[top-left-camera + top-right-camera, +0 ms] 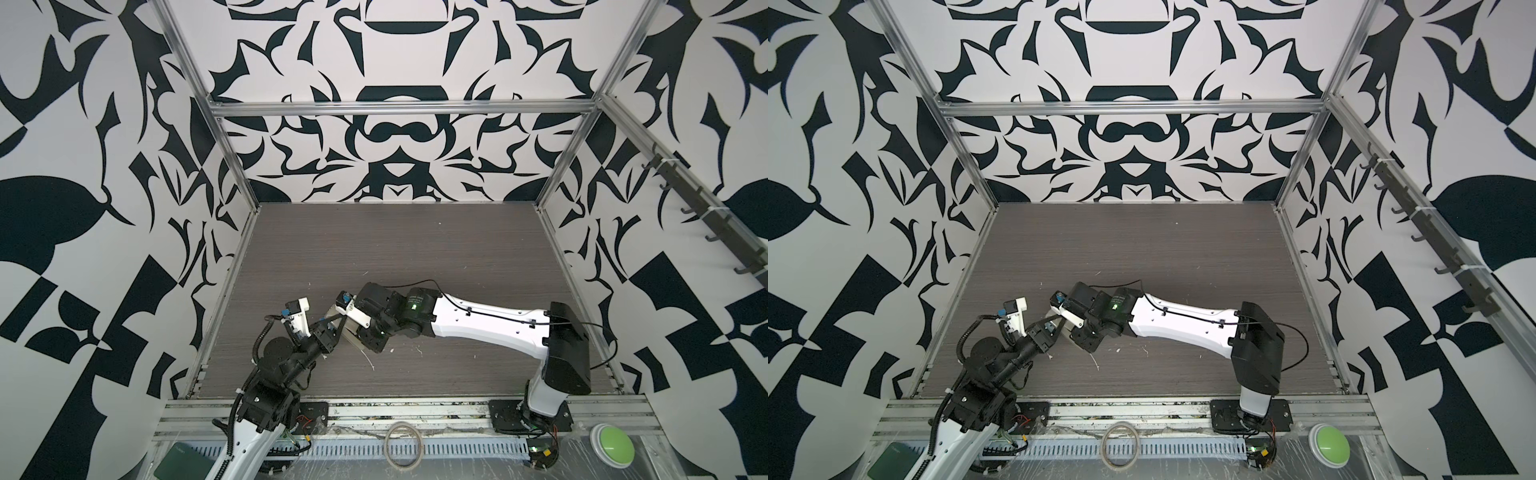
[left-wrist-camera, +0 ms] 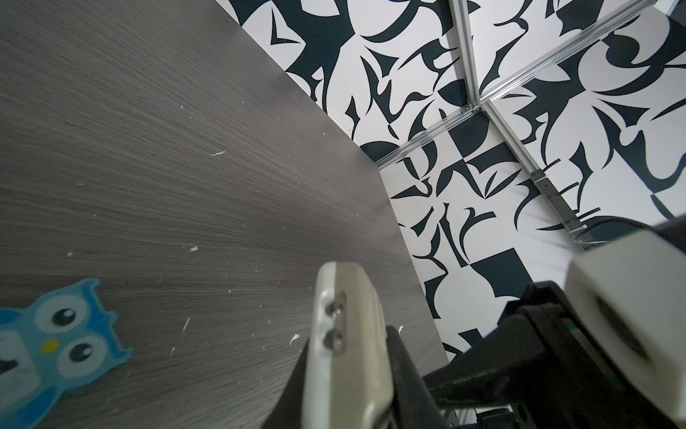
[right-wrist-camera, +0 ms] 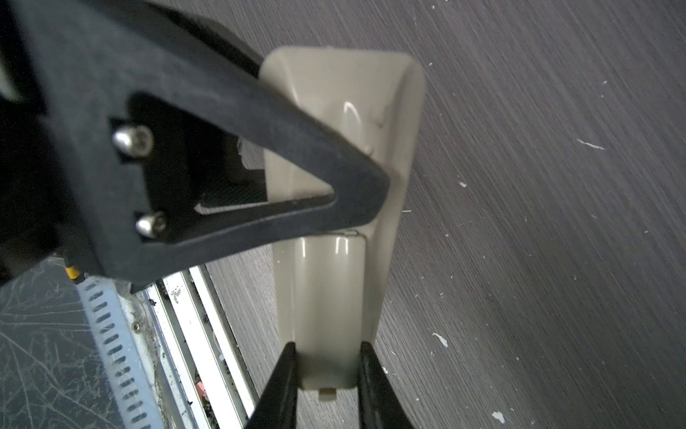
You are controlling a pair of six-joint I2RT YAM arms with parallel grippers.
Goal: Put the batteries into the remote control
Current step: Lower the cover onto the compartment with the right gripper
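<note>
I've got left gripper clamped on the remote control and right gripper on its battery cover; opposing pulls could wrench it loose

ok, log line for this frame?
left gripper: shut on remote control | right gripper: shut on battery cover | batteries: not in view

1. Both top views are looking down from high front, sharing the whole table.
2. Left wrist is skimming close along the remote control, facing the walls.
3. Right wrist is looking close onto it too.
</note>
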